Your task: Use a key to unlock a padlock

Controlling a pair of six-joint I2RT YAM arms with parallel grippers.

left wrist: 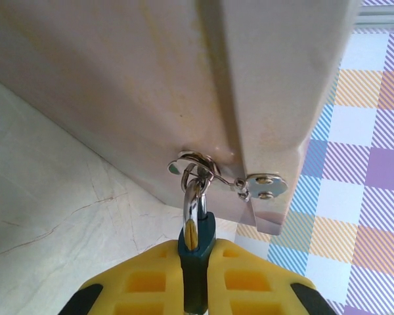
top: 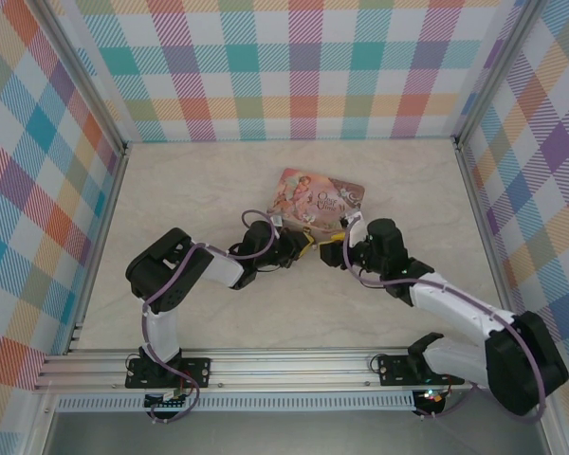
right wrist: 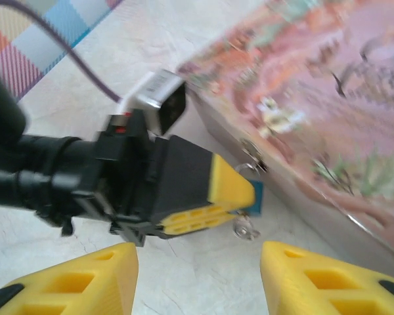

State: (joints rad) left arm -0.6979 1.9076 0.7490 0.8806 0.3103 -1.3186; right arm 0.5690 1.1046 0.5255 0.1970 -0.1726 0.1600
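Curly dark lettering [top: 328, 200] is printed on the illustrated lid of the pink tin [top: 299, 190], just right of the centre of the top view. It is small but appears to read 'Once upon a Time'. In the right wrist view the lid fills the upper right, but it is blurred and nothing on it can be read. No other writing is legible.

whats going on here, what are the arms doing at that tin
The left gripper is shut on the small blue padlock, whose shackle passes through the clasp on the side of the pink tin. The right gripper is open just in front of it, holding nothing. A silvery bit below the padlock may be the key, but it is too blurred to tell.
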